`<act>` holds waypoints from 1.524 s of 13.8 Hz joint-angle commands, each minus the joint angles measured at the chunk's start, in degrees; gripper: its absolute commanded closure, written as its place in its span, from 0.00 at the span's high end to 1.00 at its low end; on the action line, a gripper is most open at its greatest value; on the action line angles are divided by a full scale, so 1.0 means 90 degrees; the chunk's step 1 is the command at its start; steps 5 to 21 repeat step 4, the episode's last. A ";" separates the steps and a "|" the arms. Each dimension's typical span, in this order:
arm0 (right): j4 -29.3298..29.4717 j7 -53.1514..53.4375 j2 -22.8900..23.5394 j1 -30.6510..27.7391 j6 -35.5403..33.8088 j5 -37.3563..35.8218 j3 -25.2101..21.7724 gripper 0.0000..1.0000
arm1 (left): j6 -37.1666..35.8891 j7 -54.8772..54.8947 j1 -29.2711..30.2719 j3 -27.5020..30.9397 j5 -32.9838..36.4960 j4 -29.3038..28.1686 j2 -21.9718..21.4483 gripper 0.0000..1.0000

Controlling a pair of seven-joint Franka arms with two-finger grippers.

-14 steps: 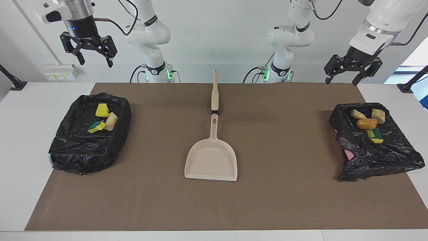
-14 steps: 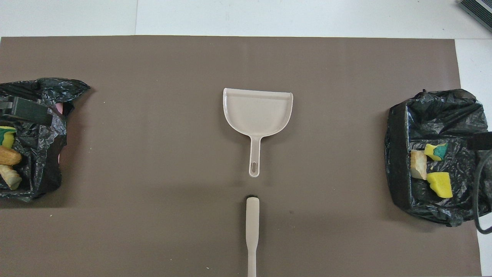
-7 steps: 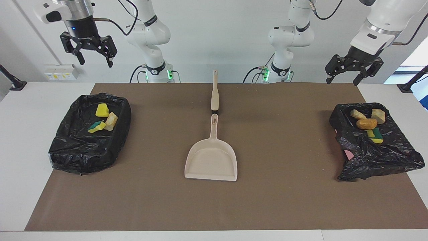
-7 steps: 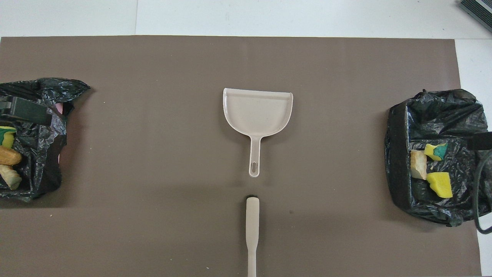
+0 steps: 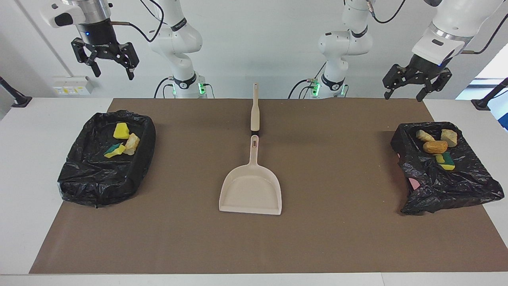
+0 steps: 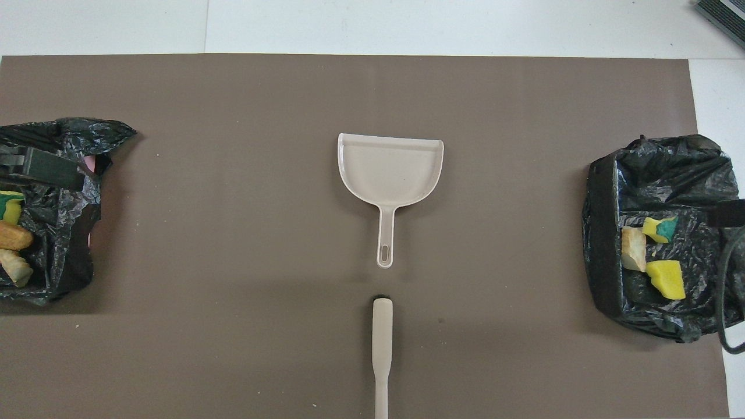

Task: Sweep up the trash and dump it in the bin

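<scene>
**Trash binned, tools idle: little left to spoil**

The right gripper (image 5: 112,68) hangs high over the right arm's end of the table, jaws apart and empty. The left gripper (image 5: 405,86) hangs likewise over the left arm's end, jaws apart, holding nothing.

Below the right gripper, three foam chunks (image 5: 122,142) lie in a black-lined bin (image 5: 85,178). Below the left gripper, four more chunks (image 5: 436,147) lie in the second bin (image 5: 456,190), whose liner slumps outward. No trash shows on the mat (image 5: 337,238).

In the middle lies the dustpan (image 5: 251,190), empty, with the brush (image 5: 254,109) just nearer the robots, handle in line.

By my reading the job looks done. The risks are small: a gripper dropping straight down could snag a liner and tip chunks back out, most likely at the slumped bin.
</scene>
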 commanded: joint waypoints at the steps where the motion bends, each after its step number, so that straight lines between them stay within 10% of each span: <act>1: 0.0028 -0.0110 -0.0053 -0.0045 -0.0123 0.0108 0.0001 1.00 | -0.0111 0.0060 0.0039 -0.0030 -0.0022 0.0008 -0.0045 1.00; 21: 0.0028 -0.0110 -0.0053 -0.0045 -0.0113 0.0108 0.0001 1.00 | -0.0072 0.0079 0.0039 -0.0030 -0.0022 -0.0001 -0.0045 1.00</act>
